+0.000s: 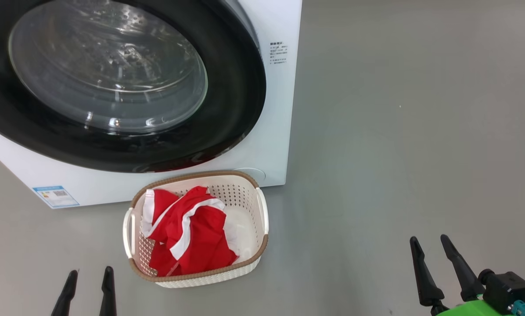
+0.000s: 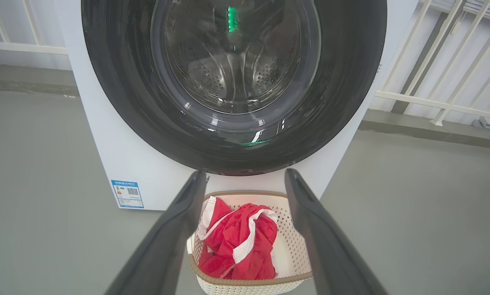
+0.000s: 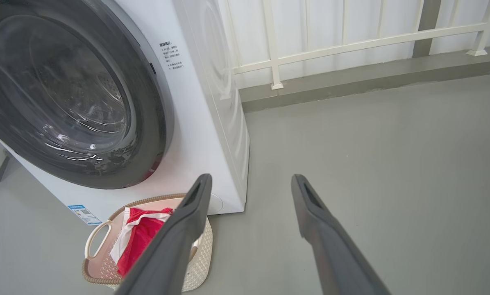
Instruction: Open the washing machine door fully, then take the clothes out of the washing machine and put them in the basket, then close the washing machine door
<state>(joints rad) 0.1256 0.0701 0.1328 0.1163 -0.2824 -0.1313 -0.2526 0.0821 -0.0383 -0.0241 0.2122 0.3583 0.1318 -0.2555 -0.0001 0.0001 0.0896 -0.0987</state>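
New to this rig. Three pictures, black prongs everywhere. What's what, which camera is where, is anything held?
One wheeled robot, two arms. The prongs are its gripper fingers. The head camera looks down at the left gripper and right gripper. The other two cameras sit on the wrists, looking along each gripper's fingers. Both grippers are open and hold nothing. On the grey floor stands the washing machine with the washing machine door shut. The basket in front holds the clothes.

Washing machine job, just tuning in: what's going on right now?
Nothing is being handled. The washing machine door sits shut against the washing machine, and the red clothes lie in the basket on the floor in front. The left gripper and right gripper hang open and empty, apart from everything.
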